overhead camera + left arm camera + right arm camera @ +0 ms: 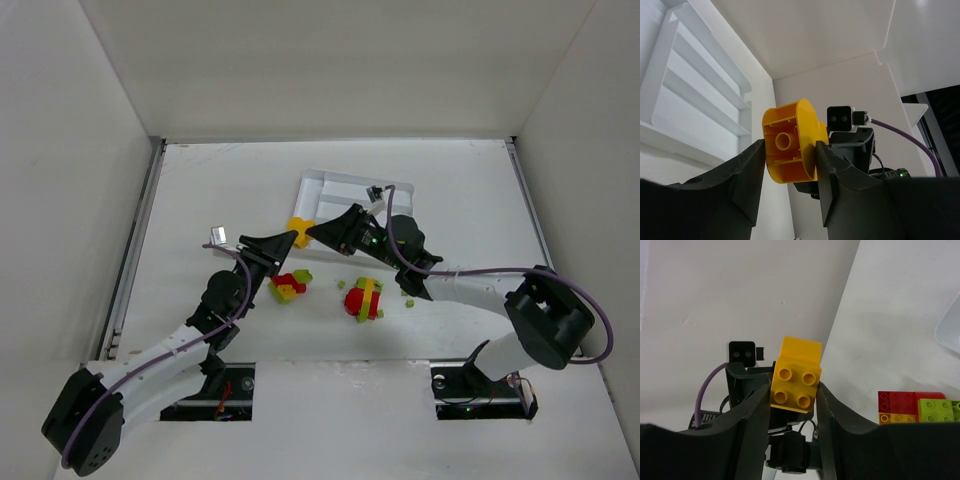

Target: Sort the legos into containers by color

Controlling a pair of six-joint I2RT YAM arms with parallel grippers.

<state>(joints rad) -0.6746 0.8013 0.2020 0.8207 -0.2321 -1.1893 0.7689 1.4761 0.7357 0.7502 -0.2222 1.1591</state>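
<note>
Two joined yellow bricks (pixel 300 227), pinched by left pincer (pixel 790 152) and right pincer (pixel 792 390) together. Tray (pixel 335 183) beyond them looks empty, clumps (pixel 288 285) in front of them unsorted.

Two claws (pixel 789 144) (pixel 793 386), two joined yellow bricks (pixel 299 227), one white tray (pixel 335 185), two mixed brick clumps (pixel 288 286) (pixel 364 298)

No words, numbers, labels or signs can be read in any view. The studs on the yellow bricks (pixel 795 385) are plain and show no letters.
</note>
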